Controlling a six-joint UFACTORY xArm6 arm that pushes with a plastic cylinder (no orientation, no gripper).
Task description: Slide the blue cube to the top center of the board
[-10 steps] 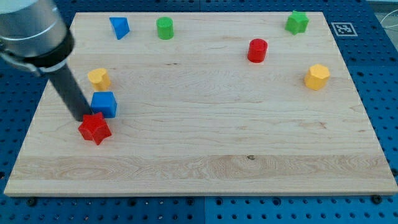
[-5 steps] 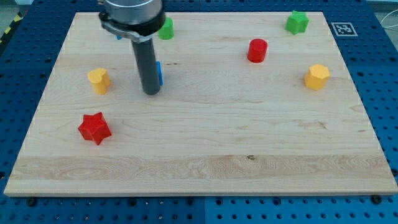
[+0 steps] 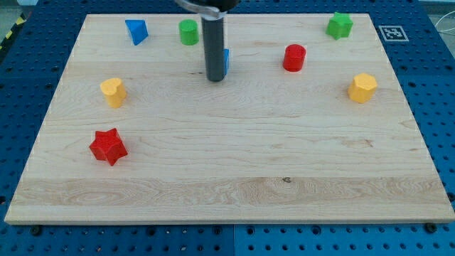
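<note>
- Camera view: my tip (image 3: pixel 215 80) is resting on the wooden board (image 3: pixel 227 178), in its upper half and a little to the view's left of centre.
- The rod is coming down from the view's top edge and is hiding nearly all of the blue cube (image 3: pixel 226 60); only a thin blue sliver is showing at the rod's right edge, just above the tip and pressed right up against the rod.
- I am running no gripper on this arm, so there are no jaws to report as wide, narrow or holding; the rod alone is meeting the block.
- The green cylinder (image 3: pixel 188 32) is sitting near the rod, to the view's upper left of it, apart from it.
- The blue wedge-like block (image 3: pixel 136 31) is lying further to the view's left along the top edge.
- The red cylinder (image 3: pixel 294 57) is standing to the view's right of the cube, well apart.
- The green star (image 3: pixel 340 25) is occupying the top right corner, and the yellow hexagonal block (image 3: pixel 362 87) is sitting below it near the right edge.
- The yellow rounded block (image 3: pixel 113 91) is sitting at the view's left, with the red star (image 3: pixel 108 146) below it.
- The board is lying on a blue perforated desk (image 3: pixel 21 78).
</note>
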